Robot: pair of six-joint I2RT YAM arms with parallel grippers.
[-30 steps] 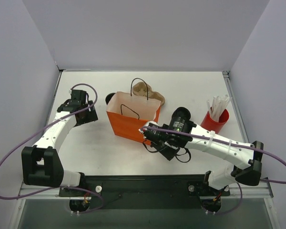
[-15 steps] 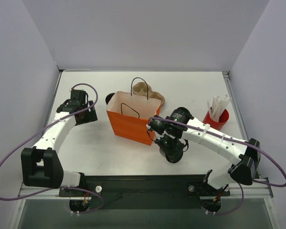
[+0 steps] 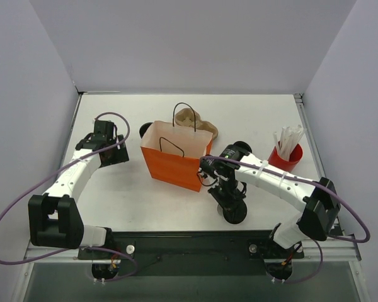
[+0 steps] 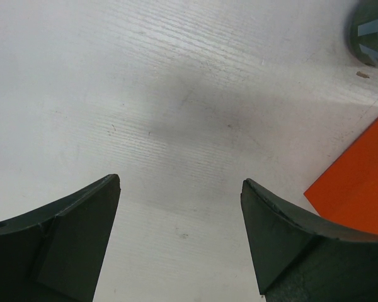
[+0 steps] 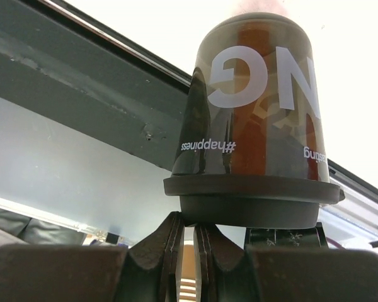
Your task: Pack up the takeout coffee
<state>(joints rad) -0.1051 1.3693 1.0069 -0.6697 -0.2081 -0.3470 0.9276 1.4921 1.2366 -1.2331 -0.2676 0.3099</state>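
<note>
The takeout coffee [image 3: 234, 214] is a small black cup with a black lid, close to the table's front edge, right of the orange bag [image 3: 176, 160]. My right gripper [image 3: 230, 196] is above it, jaws nearly closed and pinching the lid's raised top. In the right wrist view the fingertips [image 5: 176, 233] meet at the lid under my gripper [image 5: 196, 229], and the printed cup [image 5: 258, 126] points away. I cannot tell whether the cup rests on the table. My left gripper [image 3: 118, 153] is open and empty left of the bag; its wrist view shows it [image 4: 179, 182] over bare table.
A brown cup carrier [image 3: 198, 123] and a lidless black cup [image 3: 146, 129] stand behind the bag. A red cup of white sticks [image 3: 286, 154] stands at the right. The bag's corner [image 4: 359, 179] and the lidless cup [image 4: 372, 31] show in the left wrist view.
My right gripper has swung away from the bag's front right side toward the table's front edge, carrying the lidded cup with it. The left arm has not moved.
</note>
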